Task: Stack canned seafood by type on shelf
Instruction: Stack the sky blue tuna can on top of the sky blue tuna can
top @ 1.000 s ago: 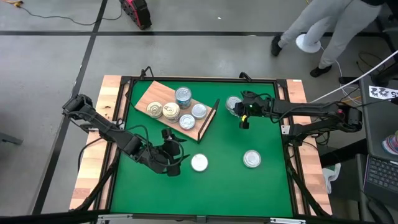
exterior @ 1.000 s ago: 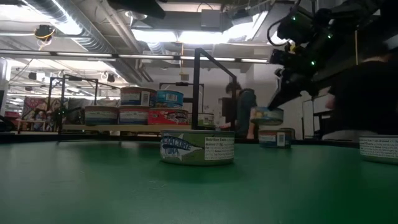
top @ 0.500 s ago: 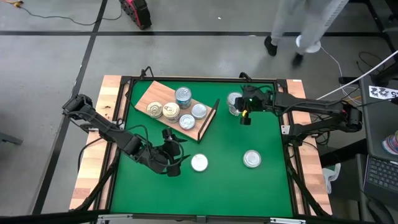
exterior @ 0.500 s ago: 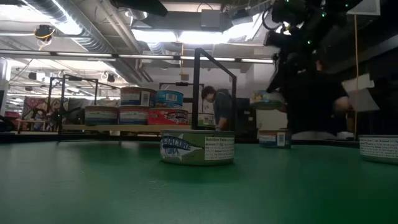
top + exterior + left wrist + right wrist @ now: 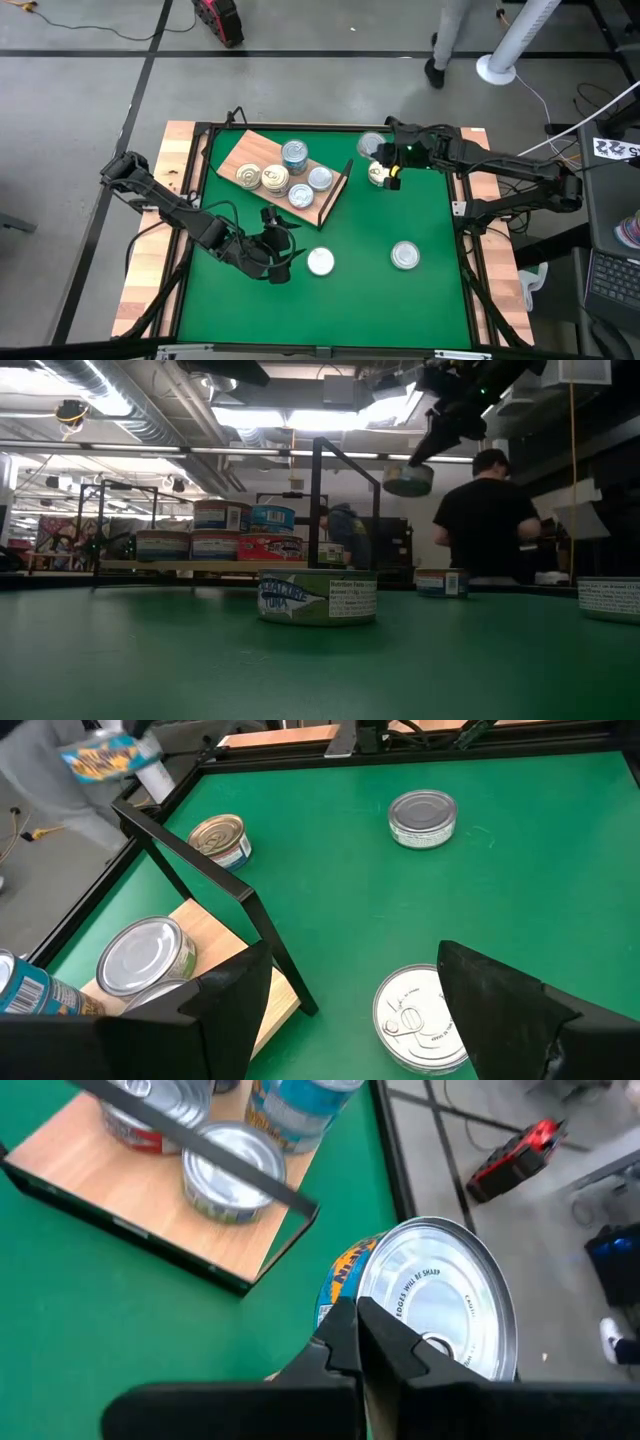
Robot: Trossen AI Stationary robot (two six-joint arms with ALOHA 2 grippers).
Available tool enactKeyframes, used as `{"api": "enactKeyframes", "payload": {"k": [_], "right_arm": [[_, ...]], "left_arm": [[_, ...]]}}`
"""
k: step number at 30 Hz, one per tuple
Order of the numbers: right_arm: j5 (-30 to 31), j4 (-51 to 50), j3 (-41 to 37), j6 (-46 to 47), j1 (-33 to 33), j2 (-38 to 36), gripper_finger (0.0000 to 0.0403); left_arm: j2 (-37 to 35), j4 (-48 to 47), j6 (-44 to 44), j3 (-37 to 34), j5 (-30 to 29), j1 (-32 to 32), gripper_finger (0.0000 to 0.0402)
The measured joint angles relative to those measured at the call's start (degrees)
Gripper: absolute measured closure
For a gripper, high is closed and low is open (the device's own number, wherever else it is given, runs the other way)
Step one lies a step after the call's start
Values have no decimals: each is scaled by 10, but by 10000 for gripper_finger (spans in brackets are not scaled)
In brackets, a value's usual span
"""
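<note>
- At least six cans (image 5: pixel 283 174) are set on the shelf (image 5: pixel 252 152), two stacked on others.
- A blue-labelled can (image 5: pixel 430 1315) is pinched at its rim by the closed right gripper (image 5: pixel 392 158), aloft beside the shelf's wire end.
- Three cans (image 5: pixel 320 262) are left on the tabletop (image 5: pixel 360 290).
- The left gripper's (image 5: pixel 283 252) fingers are held apart, empty.

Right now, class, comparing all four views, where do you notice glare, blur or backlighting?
Low view: bright ceiling lights backlight the lifted can, leaving it dark. Left wrist view: the same can is smeared by blur at the far edge. Right wrist view: its silver lid shines, and the right gripper's fingers look soft up close. High view: evenly lit, with glints on tin tops on the shelf.
</note>
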Motion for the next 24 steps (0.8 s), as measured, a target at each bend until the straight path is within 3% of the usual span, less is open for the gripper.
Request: {"api": "enactKeyframes", "payload": {"k": [11,24], "right_arm": [[-6,7,50,-30,0,22,403],[-44,64,103,-49,0,99,403]], "left_arm": [[0,0,3,0,-1,0,121],[0,-2,60,0,-41,0,121]]}}
